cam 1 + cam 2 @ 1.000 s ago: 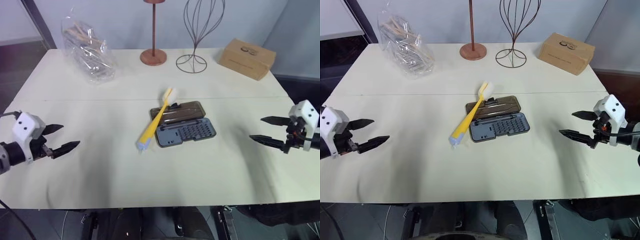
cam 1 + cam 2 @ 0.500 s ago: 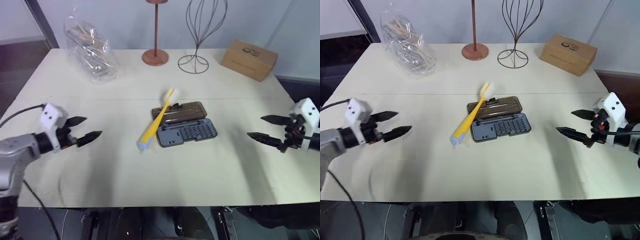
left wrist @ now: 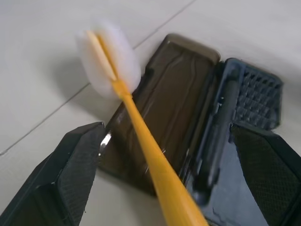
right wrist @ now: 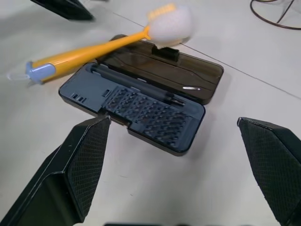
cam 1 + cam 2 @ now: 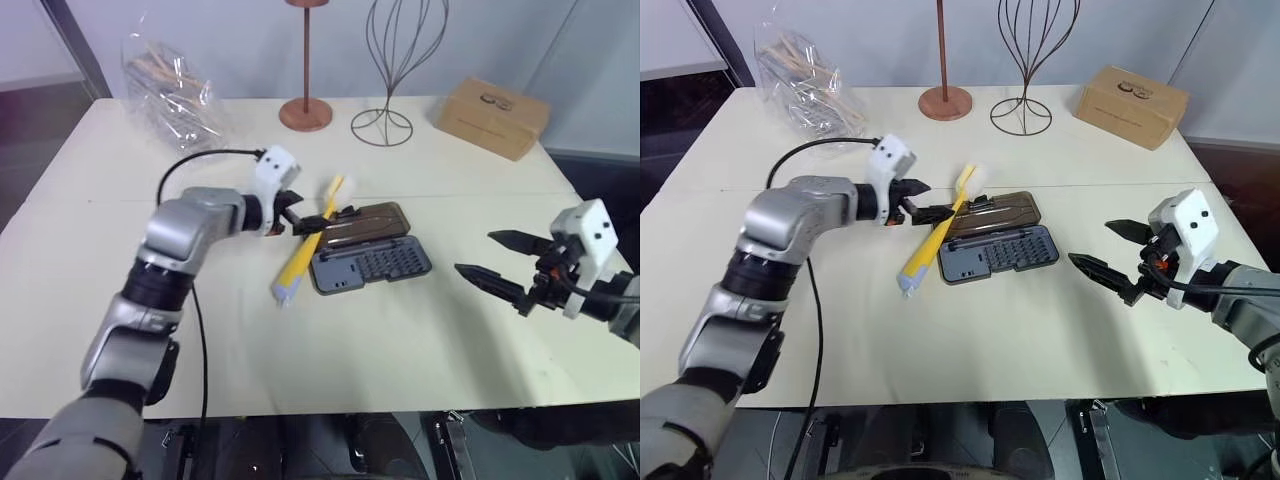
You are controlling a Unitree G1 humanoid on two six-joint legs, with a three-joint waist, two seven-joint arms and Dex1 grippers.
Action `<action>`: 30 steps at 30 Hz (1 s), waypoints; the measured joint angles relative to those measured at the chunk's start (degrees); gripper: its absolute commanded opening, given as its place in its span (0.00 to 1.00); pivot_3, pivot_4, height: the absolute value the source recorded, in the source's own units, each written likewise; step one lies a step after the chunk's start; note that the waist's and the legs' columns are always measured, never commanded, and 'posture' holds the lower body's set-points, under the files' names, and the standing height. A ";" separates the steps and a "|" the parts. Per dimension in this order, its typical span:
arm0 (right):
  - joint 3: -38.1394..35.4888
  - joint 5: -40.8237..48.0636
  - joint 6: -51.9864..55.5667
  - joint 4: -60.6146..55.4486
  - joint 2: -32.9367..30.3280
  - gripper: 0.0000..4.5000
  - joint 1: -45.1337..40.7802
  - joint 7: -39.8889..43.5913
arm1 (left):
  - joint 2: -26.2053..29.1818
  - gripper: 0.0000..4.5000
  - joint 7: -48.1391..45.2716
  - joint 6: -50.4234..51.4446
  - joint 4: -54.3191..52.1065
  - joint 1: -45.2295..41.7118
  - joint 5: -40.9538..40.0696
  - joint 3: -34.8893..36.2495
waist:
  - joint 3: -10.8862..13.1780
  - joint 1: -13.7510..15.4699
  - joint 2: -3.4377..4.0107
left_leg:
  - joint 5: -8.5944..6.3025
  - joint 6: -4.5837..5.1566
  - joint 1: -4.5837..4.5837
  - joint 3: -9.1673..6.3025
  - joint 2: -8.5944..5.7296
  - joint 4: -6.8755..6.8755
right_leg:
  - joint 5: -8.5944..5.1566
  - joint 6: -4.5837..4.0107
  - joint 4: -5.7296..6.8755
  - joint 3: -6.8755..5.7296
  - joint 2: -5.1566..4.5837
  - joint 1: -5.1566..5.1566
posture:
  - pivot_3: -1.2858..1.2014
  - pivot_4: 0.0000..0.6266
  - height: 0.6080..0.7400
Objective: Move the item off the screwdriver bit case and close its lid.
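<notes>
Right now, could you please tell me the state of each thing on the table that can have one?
Screwdriver bit case: open, flat on the table.
Lid: folded back, brush across it.
Brush: lying over the case, not gripped.
Left gripper: open, at the brush handle.
Right gripper: open, empty.
Plastic bag: lying on the table.

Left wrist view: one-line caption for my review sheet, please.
Open left end effector straddles the yellow brush lying across the open bit case's smoky lid.
</notes>
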 measured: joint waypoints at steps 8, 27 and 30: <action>-1.93 0.97 -0.70 -1.64 2.71 1.00 1.27 -4.09 | -8.71 1.00 3.06 0.24 19.90 -8.20 7.17 -2.82 | 0.02 0.17 -0.03 | 0.00 0.01 -0.06 -0.02 -0.04 0.00 | -0.02 0.02 -0.03 0.00 -0.03 -0.01 | 0.52 0.24 0.98; 0.66 1.00 -4.39 -0.34 1.65 1.00 1.18 -3.54 | 6.75 0.05 5.82 2.06 19.77 -7.14 10.37 8.49 | 0.06 -0.51 -0.06 | 0.00 0.00 -0.02 -0.03 0.04 -0.08 | -0.02 0.04 0.13 0.06 0.06 -0.17 | 0.52 0.24 0.98; 1.69 0.82 -4.99 0.07 1.11 1.00 0.78 -2.04 | 11.87 0.05 7.41 1.74 19.41 -3.46 10.96 12.27 | 0.03 0.18 -0.01 | 0.00 0.00 -0.03 0.02 0.01 -0.07 | -0.02 0.04 0.13 0.05 -0.02 -0.13 | 0.52 0.24 0.98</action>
